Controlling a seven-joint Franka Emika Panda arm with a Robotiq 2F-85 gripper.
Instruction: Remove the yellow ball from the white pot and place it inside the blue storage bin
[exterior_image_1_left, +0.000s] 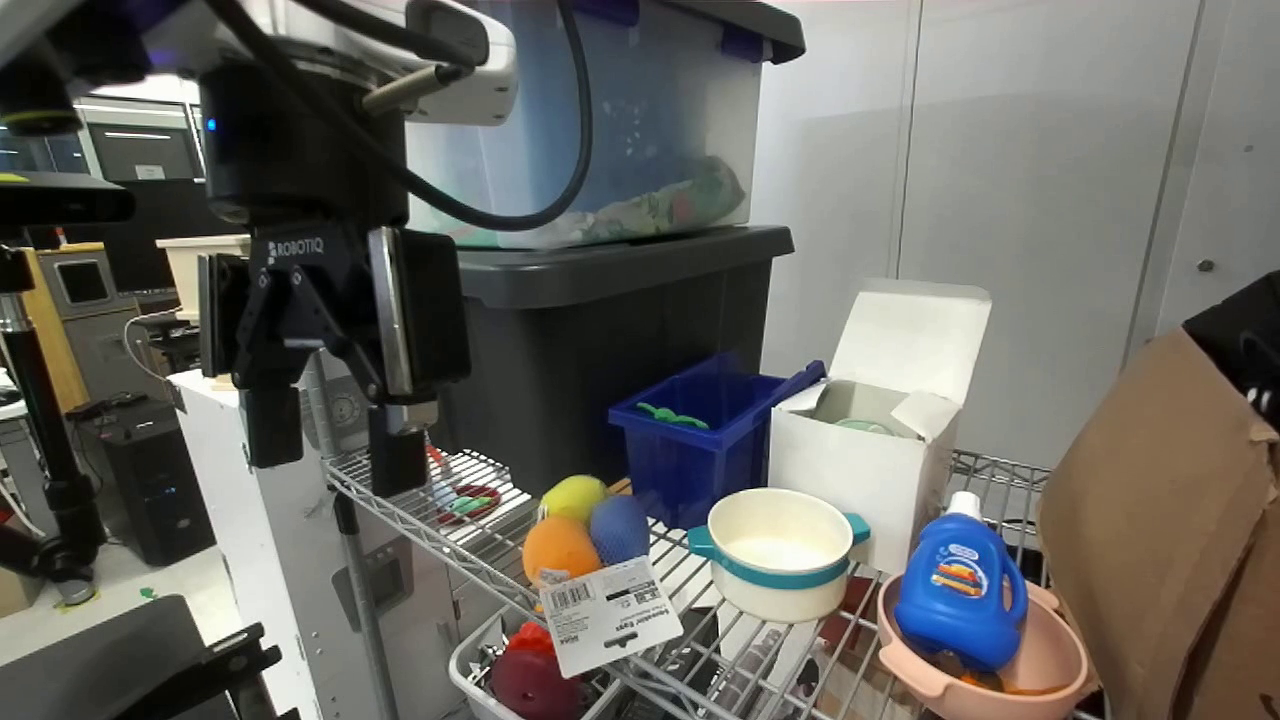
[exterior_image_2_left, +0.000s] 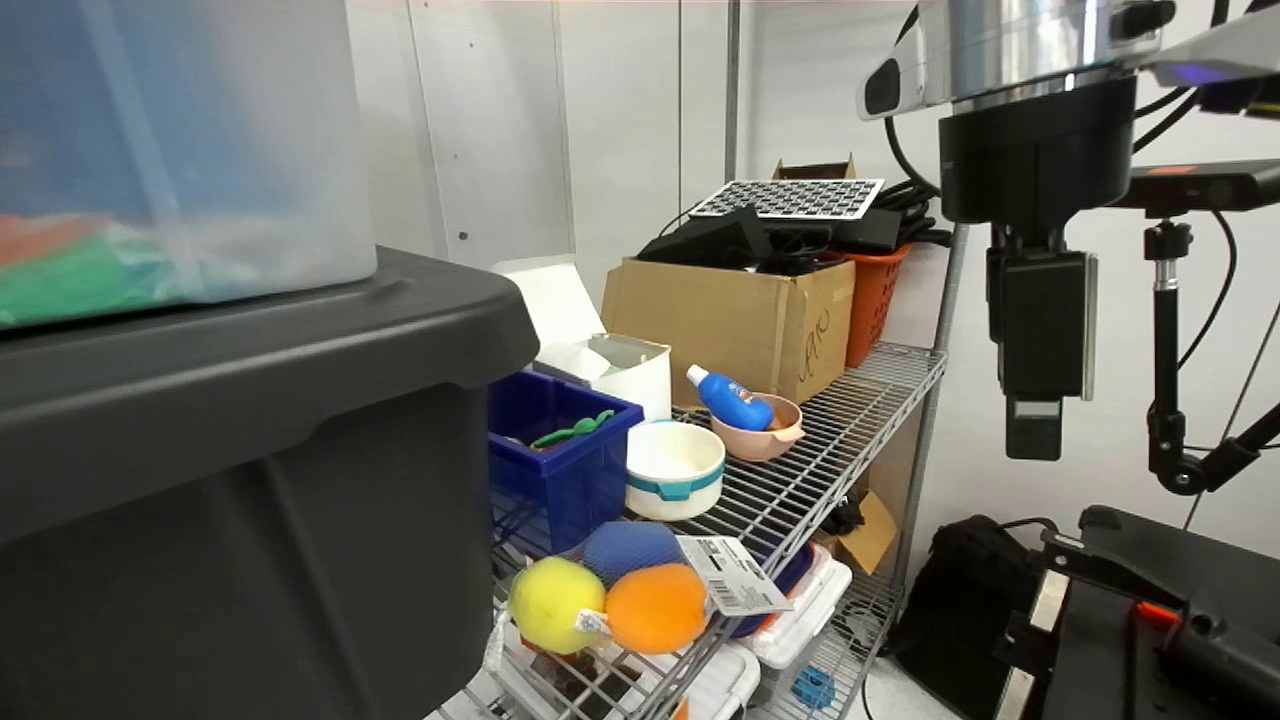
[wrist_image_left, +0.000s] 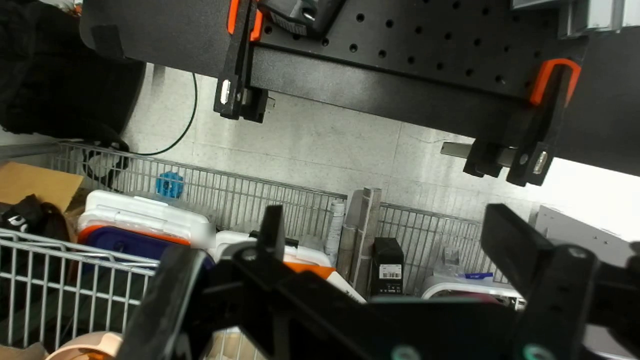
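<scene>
My gripper (exterior_image_1_left: 335, 445) hangs in the air beside the wire shelf, fingers pointing down. Its jaws stand wide apart with nothing between them, as the wrist view (wrist_image_left: 385, 225) also shows. On the shelf sits the white pot (exterior_image_1_left: 790, 603), cream with a teal band and handles, upright and uncovered. The visible part of its inside is bare; the yellow ball is in the net at the shelf edge. Right beside the pot is the blue storage bin (exterior_image_1_left: 680, 470), also seen in an exterior view as a dark blue bin (exterior_image_2_left: 560, 500). A green item (exterior_image_2_left: 575, 428) lies in it.
Netted yellow (exterior_image_2_left: 555, 605), orange (exterior_image_2_left: 655, 608) and blue balls (exterior_image_2_left: 628, 550) lie at the shelf edge before the bin. Behind stands a dark grey tote (exterior_image_1_left: 600, 370). Near the pot are a white box (exterior_image_1_left: 840, 480), a pink bowl (exterior_image_2_left: 750, 447) holding a blue bottle (exterior_image_1_left: 965, 590), and a cardboard box (exterior_image_2_left: 700, 320).
</scene>
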